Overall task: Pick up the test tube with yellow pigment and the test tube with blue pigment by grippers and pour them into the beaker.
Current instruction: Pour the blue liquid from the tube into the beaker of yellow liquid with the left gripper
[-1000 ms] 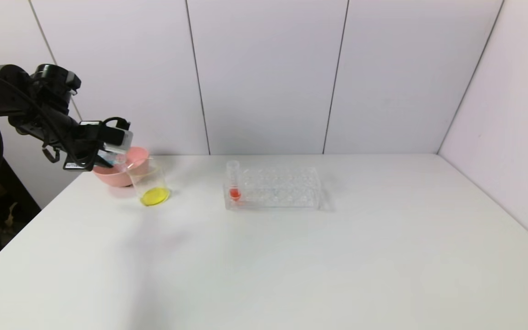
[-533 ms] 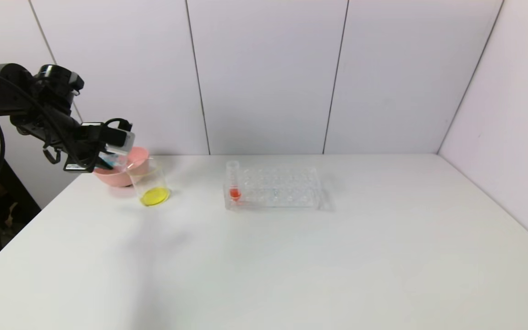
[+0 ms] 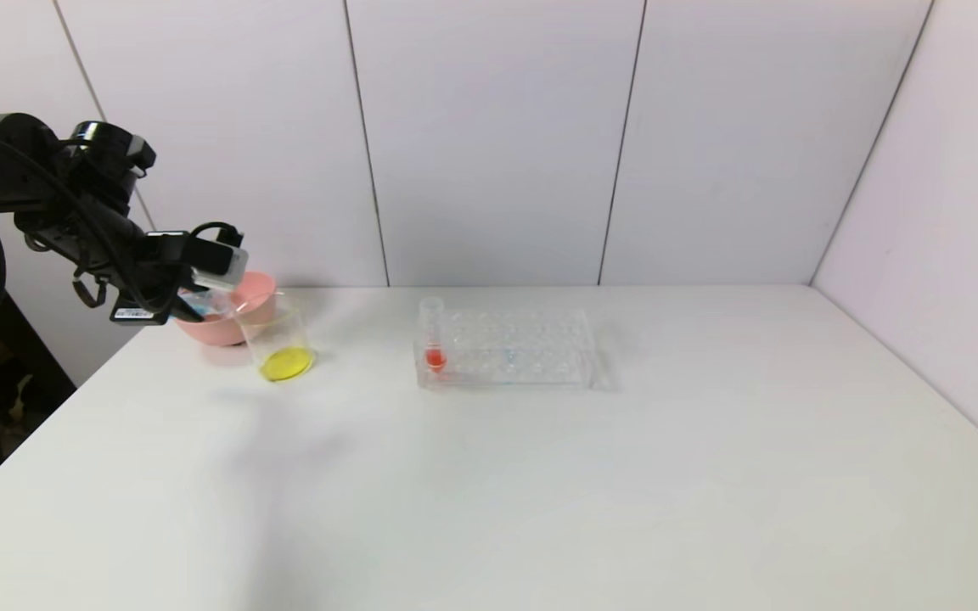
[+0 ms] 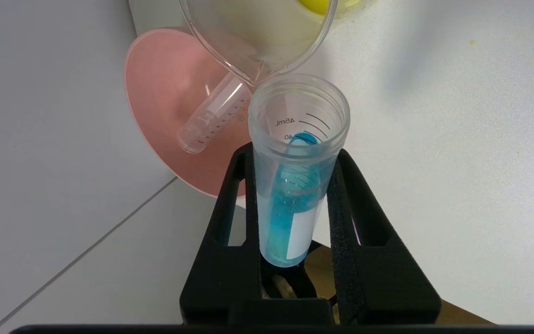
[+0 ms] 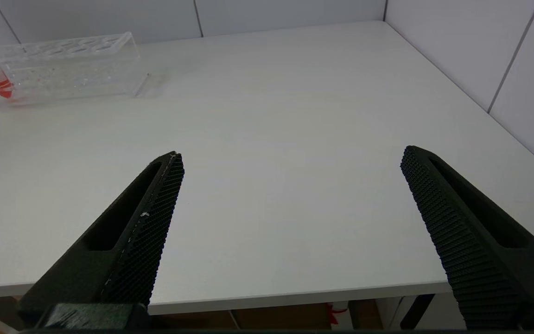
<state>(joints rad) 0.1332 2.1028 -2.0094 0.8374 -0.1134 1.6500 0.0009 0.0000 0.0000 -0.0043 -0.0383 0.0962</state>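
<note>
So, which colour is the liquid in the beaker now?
Yellow, in the small clear glass beaker; head view shows it best.

White table (image 3: 540,475): beaker (image 3: 278,339), pink bowl (image 3: 219,318), tube rack (image 3: 510,348).

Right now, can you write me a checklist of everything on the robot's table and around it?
Surface: white table, no spills seen.
Job's things: beaker with yellow liquid at its bottom; blue test tube tipped, mouth near the beaker's rim; empty tube lying in the pink bowl.
Clutter: clear rack holding one red tube.
Grippers: left gripper jaws shut on the blue tube beside the beaker; right gripper jaws open above the table's near edge.
Cables: black cable looped along the left arm.
Surroundings: white panel walls.
</note>
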